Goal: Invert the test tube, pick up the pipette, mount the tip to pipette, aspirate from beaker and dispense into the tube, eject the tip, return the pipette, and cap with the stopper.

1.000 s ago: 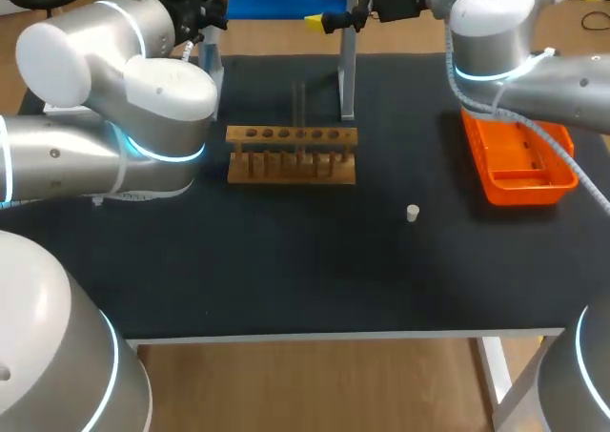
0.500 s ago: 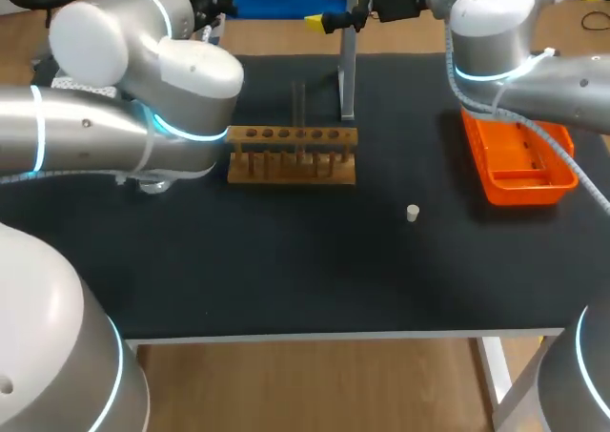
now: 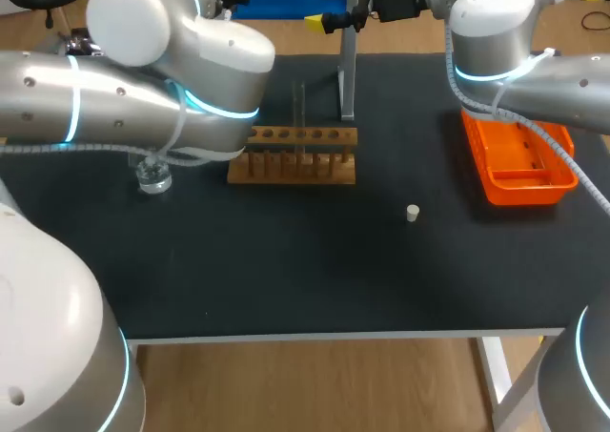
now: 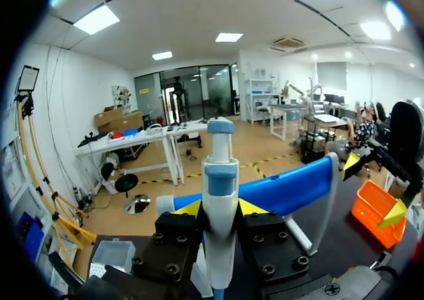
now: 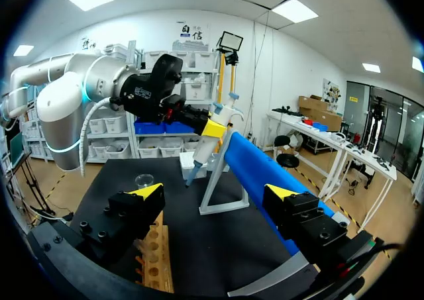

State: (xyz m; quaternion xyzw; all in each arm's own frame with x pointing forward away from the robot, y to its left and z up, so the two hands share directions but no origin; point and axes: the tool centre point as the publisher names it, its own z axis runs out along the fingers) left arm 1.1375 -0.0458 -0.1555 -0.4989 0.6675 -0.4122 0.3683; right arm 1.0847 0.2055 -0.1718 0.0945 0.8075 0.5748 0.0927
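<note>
Our left fingers [image 4: 187,208] clamp the pipette [image 4: 220,174] mid-body, upright beside the blue stand [image 5: 255,171] at the table's [image 3: 305,270] far edge. It looks light, rigid and slick, so we favour that waist. Our right fingers [image 5: 147,191] gape empty.

On my bench [image 3: 286,279] the rack [image 3: 292,154] stands mid-way, the beaker [image 3: 152,176] to its left, the stand [image 3: 347,79] behind it, the stopper [image 3: 412,213] in front to the right, and the tray [image 3: 519,160] far right.

blue-white pipette [image 4: 220,181] upright in left tool [image 4: 220,208]; white stopper [image 3: 413,213] on table [image 3: 286,270].
</note>
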